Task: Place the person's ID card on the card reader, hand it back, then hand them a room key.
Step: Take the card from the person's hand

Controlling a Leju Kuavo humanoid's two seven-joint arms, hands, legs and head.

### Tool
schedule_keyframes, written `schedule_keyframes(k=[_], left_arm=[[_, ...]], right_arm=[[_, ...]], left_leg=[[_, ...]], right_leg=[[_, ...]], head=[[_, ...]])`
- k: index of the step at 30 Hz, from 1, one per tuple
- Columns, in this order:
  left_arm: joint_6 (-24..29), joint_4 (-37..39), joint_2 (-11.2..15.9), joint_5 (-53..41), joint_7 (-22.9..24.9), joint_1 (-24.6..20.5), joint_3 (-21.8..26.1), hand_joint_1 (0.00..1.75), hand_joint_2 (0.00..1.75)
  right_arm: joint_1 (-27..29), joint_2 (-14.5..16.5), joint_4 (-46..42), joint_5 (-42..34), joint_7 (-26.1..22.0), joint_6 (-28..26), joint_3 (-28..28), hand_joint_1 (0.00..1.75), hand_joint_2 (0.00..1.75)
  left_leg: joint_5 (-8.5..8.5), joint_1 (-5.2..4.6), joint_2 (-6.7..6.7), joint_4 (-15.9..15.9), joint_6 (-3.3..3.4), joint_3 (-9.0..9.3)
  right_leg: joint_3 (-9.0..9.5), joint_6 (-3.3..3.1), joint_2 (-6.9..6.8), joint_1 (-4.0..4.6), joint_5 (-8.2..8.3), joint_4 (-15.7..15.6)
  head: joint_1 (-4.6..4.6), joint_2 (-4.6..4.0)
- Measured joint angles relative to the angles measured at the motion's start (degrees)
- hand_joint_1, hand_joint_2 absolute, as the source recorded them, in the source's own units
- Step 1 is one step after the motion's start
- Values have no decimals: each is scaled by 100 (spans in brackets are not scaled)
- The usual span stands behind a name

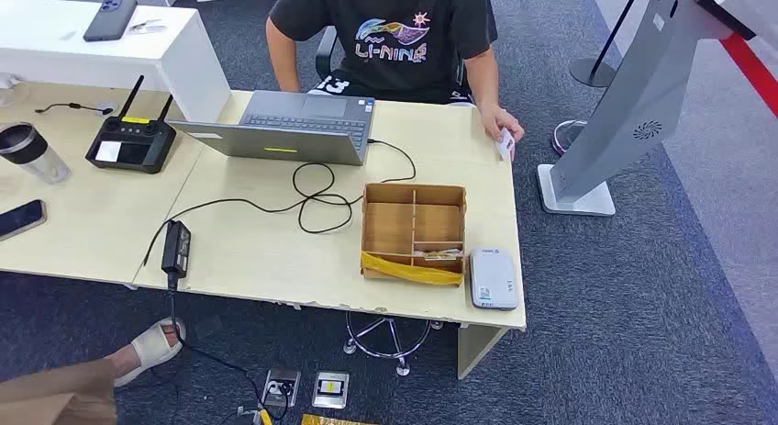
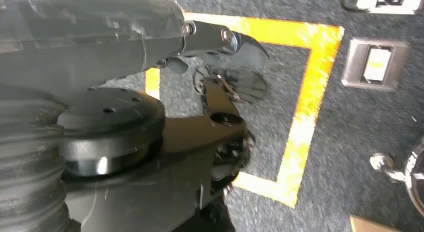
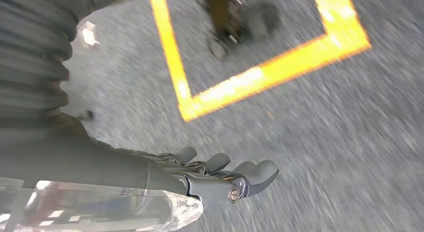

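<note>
Your ID card (image 1: 505, 145) is in the person's hand (image 1: 501, 124) at the counter's (image 1: 266, 251) far right corner, nearer your right hand (image 3: 220, 174); both hands hang empty, left hand (image 2: 220, 91) fingers unclear.

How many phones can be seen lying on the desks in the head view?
2. A dark phone lies on the raised white counter at the far left. Another phone lies at the left edge of the wooden desk, partly cut off by the picture.

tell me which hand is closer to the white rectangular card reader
right, probably. the white rectangular card reader lies right of the head view's middle, on that arm's side. left hand and right hand both hang over grey carpet, below the desk.
</note>
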Motion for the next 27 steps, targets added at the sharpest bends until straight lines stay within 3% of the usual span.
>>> schedule_keyframes(k=[5, 8, 11, 13, 27], left_arm=[[-28, 31, 2, 158, 23, -17, -89, 0, 175], [-59, 52, 4, 237, -2, -25, -132, 0, 175], [-54, 70, 5, 326, -65, -33, -187, 0, 175], [-38, 86, 5, 386, -98, -33, -210, 0, 175], [208, 162, 19, 495, -180, -43, -403, 0, 175]], right_arm=[[-113, -192, -86, 419, -232, -558, -2, 0, 175], [-208, -345, -196, 1610, -376, -725, -156, 0, 175], [-87, -430, -734, 3576, 289, -744, -622, 0, 175], [68, -475, -1346, 4463, 804, -751, -943, 0, 175], [625, -922, -5009, 7032, 1894, -765, -2370, 0, 175]], left_leg=[[2, -2, -1, 0, 2, 0], [2, -3, -1, 0, 4, 2], [5, -2, -12, 0, 7, 1], [5, -2, -17, 0, 7, -1], [6, -7, -16, 3, 9, 2]], right_leg=[[3, 1, -1, -3, 1, 0], [5, 1, -1, -4, 2, 1], [9, 1, -11, -3, 1, 1], [9, 1, -17, -3, 1, 1], [8, 2, -15, -8, 2, 0]], head=[[-1, 0], [-1, 0], [0, 0], [-3, 0], [-1, 0]])
